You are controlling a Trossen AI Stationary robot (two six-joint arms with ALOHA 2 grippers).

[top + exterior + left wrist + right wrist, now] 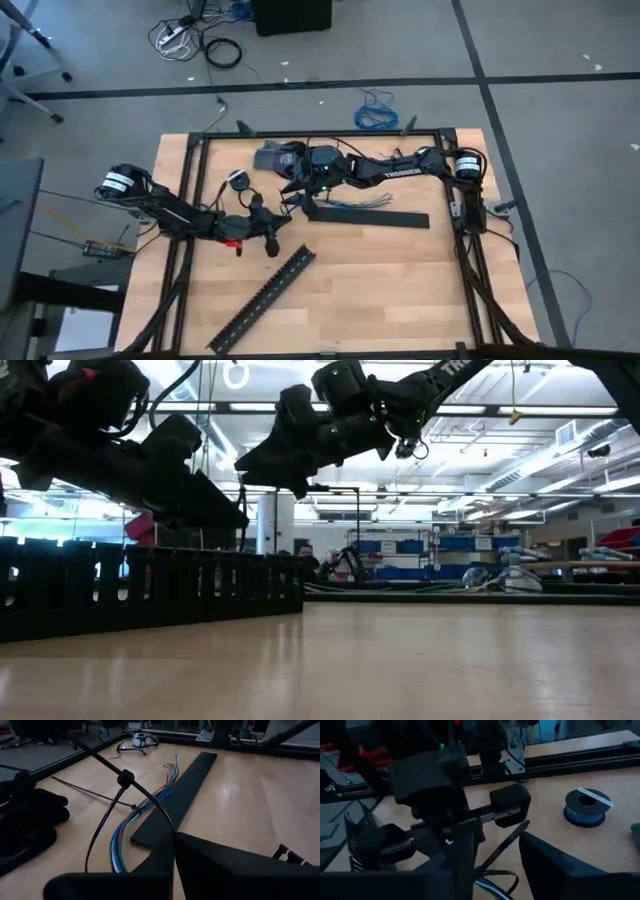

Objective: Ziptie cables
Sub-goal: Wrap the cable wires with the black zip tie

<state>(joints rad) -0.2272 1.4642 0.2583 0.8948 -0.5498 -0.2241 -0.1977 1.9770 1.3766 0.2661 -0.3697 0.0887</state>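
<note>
Two grippers, left (pixel 285 207) and right (pixel 296 188), ziptie (pixel 125 780) looped round cables (pixel 145 810)

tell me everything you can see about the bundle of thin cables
The cables are a handful of very thin, floppy wires in blue, green, purple and pale tones, lying flat on the wooden table in a loose bundle alongside a long flat black strip. Their far ends fan apart. A black zip tie arches over the bundle in an open loop. In the high view they lie just below the right gripper.

Left tool (pixel 262 236) reaches inward from the left; right tool (pixel 298 186) stretches across from the right, close together.
</note>
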